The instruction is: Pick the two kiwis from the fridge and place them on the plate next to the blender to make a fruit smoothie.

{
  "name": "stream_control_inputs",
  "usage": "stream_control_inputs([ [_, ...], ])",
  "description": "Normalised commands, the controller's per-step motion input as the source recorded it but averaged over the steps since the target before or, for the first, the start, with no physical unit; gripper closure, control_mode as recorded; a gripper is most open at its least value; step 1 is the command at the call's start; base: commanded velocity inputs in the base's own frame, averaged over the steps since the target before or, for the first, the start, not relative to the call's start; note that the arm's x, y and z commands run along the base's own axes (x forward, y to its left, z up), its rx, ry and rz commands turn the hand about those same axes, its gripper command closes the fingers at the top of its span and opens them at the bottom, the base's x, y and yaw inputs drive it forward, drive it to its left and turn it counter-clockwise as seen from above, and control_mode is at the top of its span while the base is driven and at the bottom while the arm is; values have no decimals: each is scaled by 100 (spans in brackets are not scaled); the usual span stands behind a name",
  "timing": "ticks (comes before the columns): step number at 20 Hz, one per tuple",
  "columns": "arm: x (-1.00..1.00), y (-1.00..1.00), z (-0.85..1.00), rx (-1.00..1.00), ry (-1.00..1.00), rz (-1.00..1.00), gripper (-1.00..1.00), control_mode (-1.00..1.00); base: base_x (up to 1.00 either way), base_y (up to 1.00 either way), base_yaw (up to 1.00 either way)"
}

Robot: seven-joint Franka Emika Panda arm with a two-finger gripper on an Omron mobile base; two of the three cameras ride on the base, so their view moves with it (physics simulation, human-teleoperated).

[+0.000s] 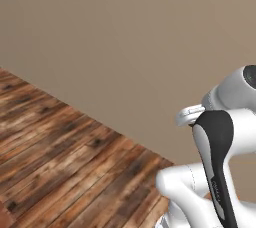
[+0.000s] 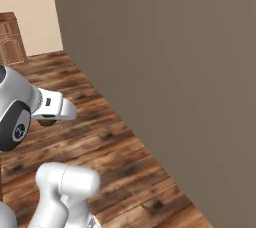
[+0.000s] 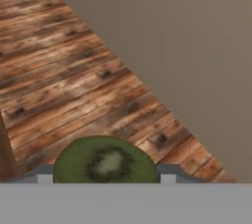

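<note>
A kiwi (image 3: 104, 161), showing green flesh with a pale core, sits between the fingertips (image 3: 168, 175) of the gripper (image 3: 106, 176), whose jaws are closed against its sides. Below lies wooden plank floor (image 3: 64, 70), beside a plain brown wall (image 3: 187, 36). The far brown shape, perhaps a cabinet (image 2: 11, 39), is unclear.

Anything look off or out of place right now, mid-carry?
Nothing stands out. The pincer is shut on a kiwi, seated evenly between the fingers. Below lie wood floor and a plain brown wall, with nothing spilled or damaged.
</note>
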Motion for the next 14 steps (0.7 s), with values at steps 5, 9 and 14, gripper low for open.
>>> stream_control_inputs([
  [5, 0, 0, 0, 0, 0, 0, 100, 100, 100, -6, 40],
  [9, 0, 0, 0, 0, 0, 0, 100, 100, 100, -9, 32],
  [14, 0, 0, 0, 0, 0, 0, 100, 100, 100, 0, 28],
])
